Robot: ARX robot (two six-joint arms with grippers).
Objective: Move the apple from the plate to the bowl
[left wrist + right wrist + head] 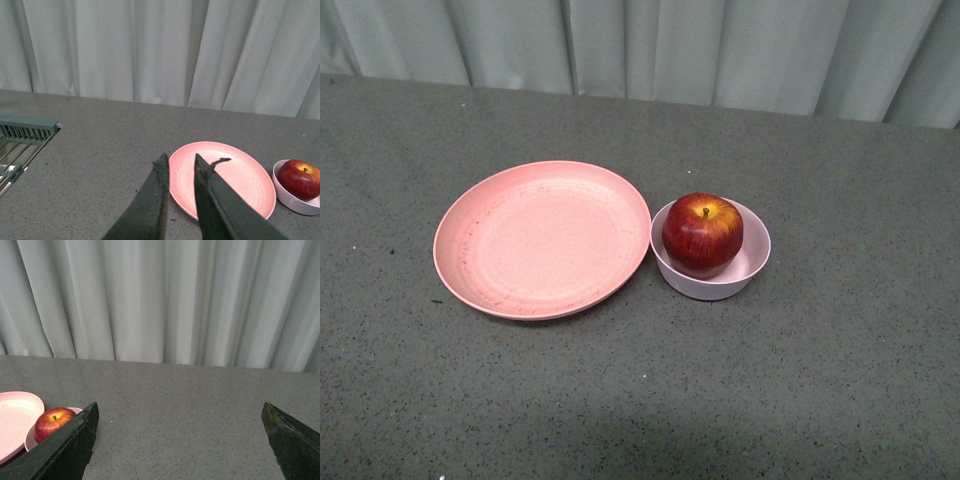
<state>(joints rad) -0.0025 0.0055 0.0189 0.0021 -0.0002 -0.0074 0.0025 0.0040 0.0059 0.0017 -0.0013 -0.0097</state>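
The grey speckled worktop (820, 400) runs back to a pale pleated curtain (720, 50), and its far edge shows as a straight line just below the folds. Wide bare stretches of it lie in front of the dishes and to either side of them in the front view, where neither arm appears.

The plate (542, 240), salmon pink with faint dark speckles, sits left of centre and holds nothing. Its right rim looks to touch or just overlap the left rim of the bowl (752, 262), though the front view does not settle which. The apple (702, 234) sits inside the bowl, stem up with the yellow patch around it, filling most of the hollow and rising above the rim.

In the left wrist view the left end effector (181, 165) hangs above the worktop on the near side of the plate, its two dark fingers (150, 205) drawn close with only a narrow slit between the tips, nothing held. A grey slatted grille (27, 129) is set at the worktop's edge off to one side, well apart from the dishes.

The right end effector (180, 412) has its fingers (70, 445) spread wide, empty, with bare worktop between them; apple, bowl and plate lie beyond one finger.
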